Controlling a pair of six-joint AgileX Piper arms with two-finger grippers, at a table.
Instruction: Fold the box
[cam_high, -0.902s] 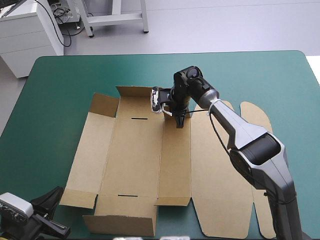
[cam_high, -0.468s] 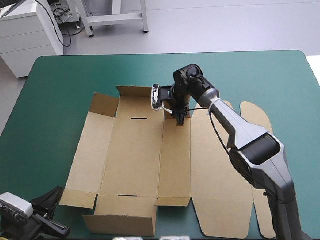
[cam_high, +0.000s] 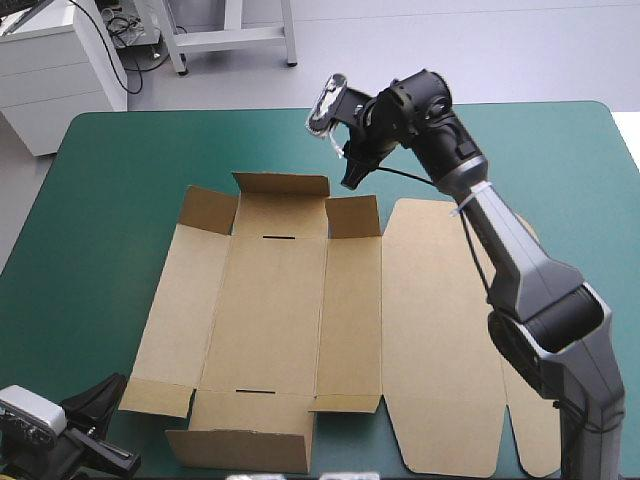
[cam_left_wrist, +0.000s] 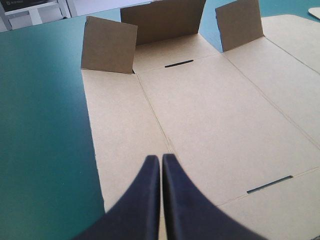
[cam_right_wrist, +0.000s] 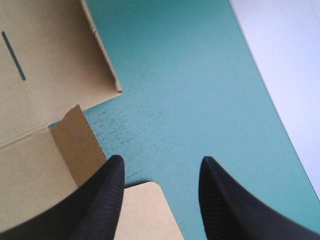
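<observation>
One brown box (cam_high: 300, 310) lies mostly flat at the middle of the teal-green surface (cam_high: 120, 180), panels spread ready for creasing. Three far flaps (cam_high: 281, 187) stand up; the near ones seem barely lifted. Of two grippers, the right gripper (cam_high: 352, 176) hovers beyond the far edge, jaws apart and empty, moving away from those flaps. The left gripper (cam_left_wrist: 161, 159) sits near-left, jaws closed on nothing.

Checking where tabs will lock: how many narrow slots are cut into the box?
2. The far slot lies in the box by its far edge; the near slot, same panel, by its near edge. None seems hidden.
</observation>
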